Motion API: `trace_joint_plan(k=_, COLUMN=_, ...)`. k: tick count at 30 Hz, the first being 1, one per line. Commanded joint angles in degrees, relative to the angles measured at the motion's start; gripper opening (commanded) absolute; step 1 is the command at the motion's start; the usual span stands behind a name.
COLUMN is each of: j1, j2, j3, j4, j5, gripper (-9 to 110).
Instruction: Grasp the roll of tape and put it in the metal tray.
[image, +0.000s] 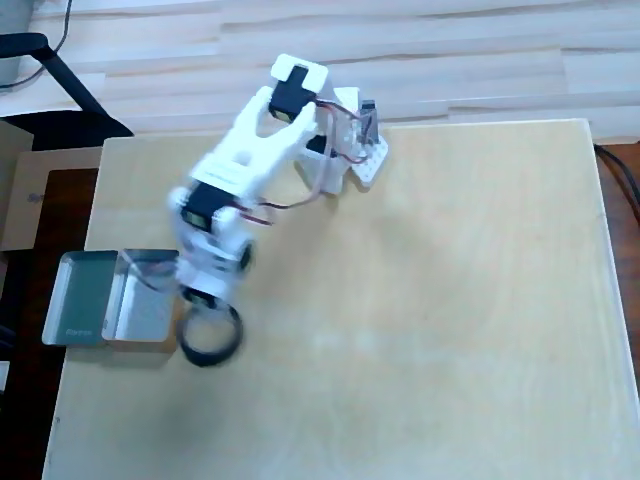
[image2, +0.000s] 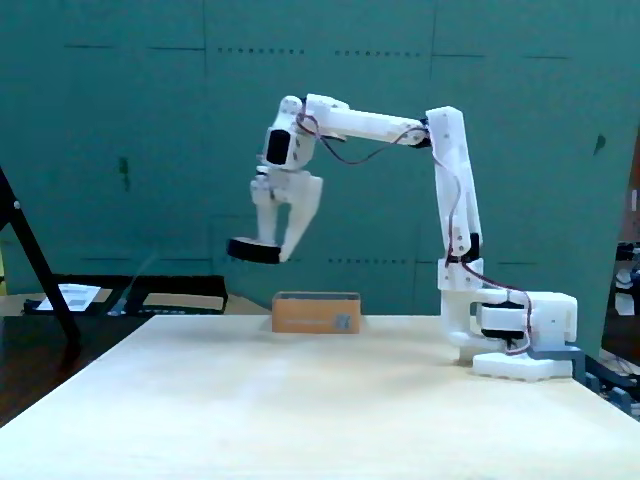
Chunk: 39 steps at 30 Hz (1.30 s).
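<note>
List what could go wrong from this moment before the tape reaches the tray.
1. In the overhead view the roll of tape hangs beside the metal tray, not over it; releasing now would likely miss.
2. The end effector grips only one edge, so the ring could slip off.
3. It is carried high; dropped, it may bounce out.

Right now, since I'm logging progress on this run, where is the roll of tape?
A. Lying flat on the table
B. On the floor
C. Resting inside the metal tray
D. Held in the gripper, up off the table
D: in the fixed view the gripper clamps the roll of tape well above the table, not yet in the metal tray.
</note>
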Motion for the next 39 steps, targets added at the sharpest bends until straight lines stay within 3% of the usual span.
trace_joint_plan(k=1, j1=10.63, j2=2.72, j3=1.58, j4=1.41, j5=-2.55, gripper=0)
trace_joint_plan(k=10, j1=25.58, j2=2.64, j3=12.22, j4=-12.04, j5=-3.43, gripper=0)
trace_joint_plan(k=17, j1=26.46, j2=2.46, j3=14.77, j4=-17.49, j5=-2.99, gripper=0)
trace_joint_plan(k=33, j1=25.75, j2=2.46, j3=17.93, j4=-17.93, j5=-0.97, gripper=0)
trace_joint_plan(k=39, j1=25.75, j2=2.46, j3=17.75, j4=-17.93, j5=-0.88, gripper=7)
